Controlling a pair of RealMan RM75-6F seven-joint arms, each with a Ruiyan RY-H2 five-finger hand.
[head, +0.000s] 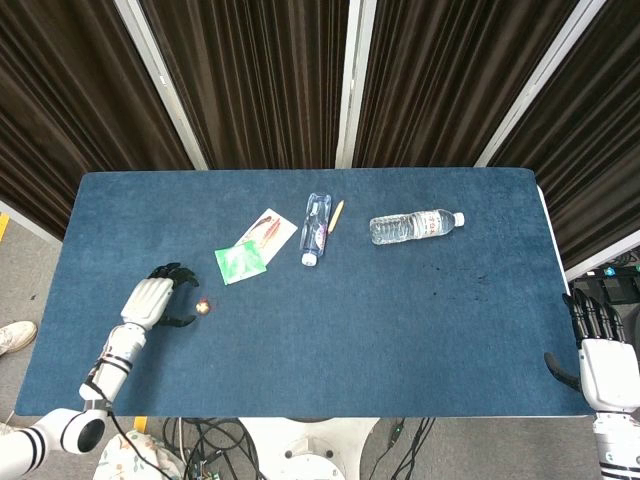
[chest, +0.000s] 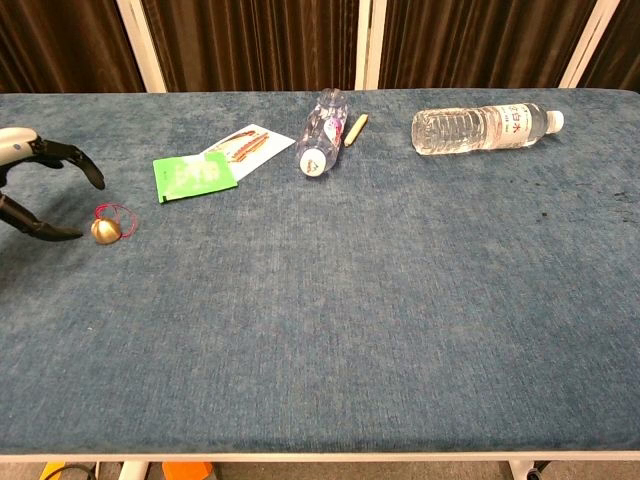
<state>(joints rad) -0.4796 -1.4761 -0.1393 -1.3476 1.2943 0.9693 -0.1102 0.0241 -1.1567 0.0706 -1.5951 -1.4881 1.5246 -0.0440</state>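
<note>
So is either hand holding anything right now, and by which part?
Nothing is held. The left hand is open beside the small bell; the right hand is open off the table's edge.

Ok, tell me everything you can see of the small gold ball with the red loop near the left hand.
The small gold ball with the red loop is a round, shiny, metallic-looking bead. A thin red cord ring lies flat beside it, seemingly attached. It rests on the blue carpet-like table top, near its left end, below the green packet. The left hand is beside it with fingers spread toward it; they look just apart from it.
</note>
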